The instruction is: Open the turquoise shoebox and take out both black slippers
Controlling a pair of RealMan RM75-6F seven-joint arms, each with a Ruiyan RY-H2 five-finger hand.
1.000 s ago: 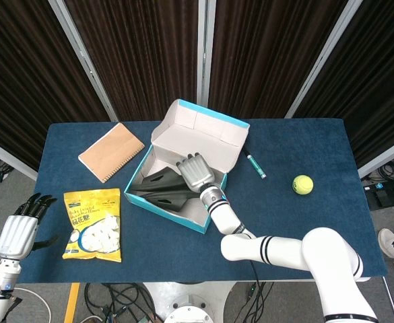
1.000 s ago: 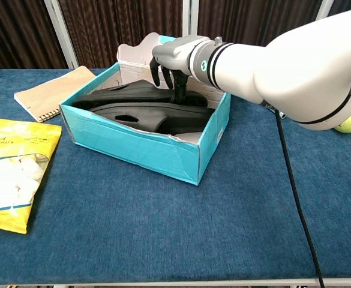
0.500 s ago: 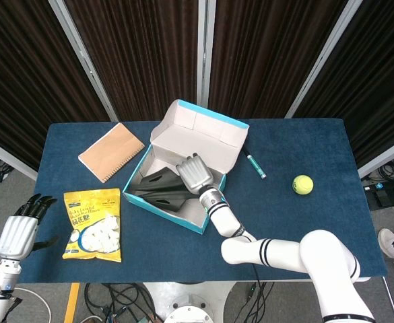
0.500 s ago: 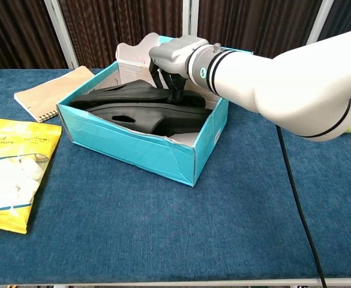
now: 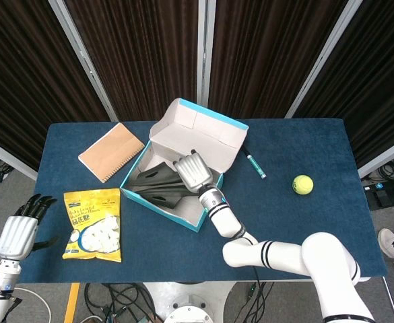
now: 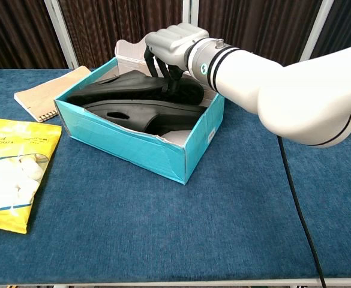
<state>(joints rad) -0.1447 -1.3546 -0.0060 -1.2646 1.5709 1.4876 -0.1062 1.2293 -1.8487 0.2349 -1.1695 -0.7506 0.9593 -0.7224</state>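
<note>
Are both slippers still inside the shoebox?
Yes. Both black slippers lie in the open shoebox; the right hand grips the rear one.

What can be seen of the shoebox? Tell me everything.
The shoebox is turquoise cardboard outside, pale inside. It stands open on the blue table, its lid flipped up at the back. Its near wall is creased and torn along the top edge. Both black slippers lie inside, and the right hand reaches in, fingers curled on the upper one's heel end.
</note>
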